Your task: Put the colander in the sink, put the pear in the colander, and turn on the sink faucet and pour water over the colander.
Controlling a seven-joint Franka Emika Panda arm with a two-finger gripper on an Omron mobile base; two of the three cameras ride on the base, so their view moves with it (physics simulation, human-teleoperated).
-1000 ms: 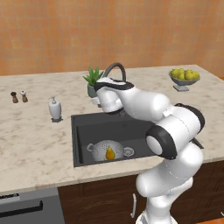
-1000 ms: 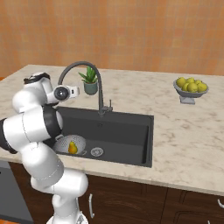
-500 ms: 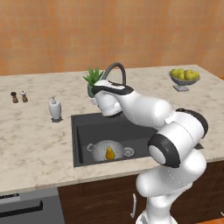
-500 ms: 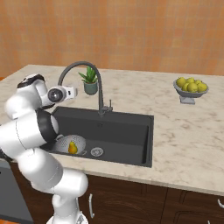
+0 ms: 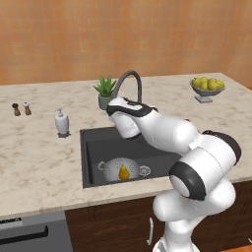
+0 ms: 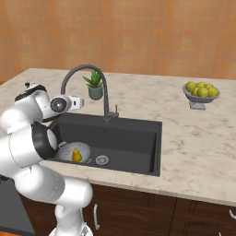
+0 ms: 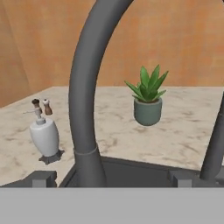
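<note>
Pale perforated round colander (image 5: 117, 169) sits in dark grey recessed sink (image 6: 131, 138), small yellow pear (image 5: 123, 173) inside it: done. Dark gooseneck faucet (image 6: 87, 78) dry; fingers (image 7: 113, 178) released beside spout, water left.

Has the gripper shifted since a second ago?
Yes. The gripper has dipped slightly lower, staying close beside the faucet.
</note>
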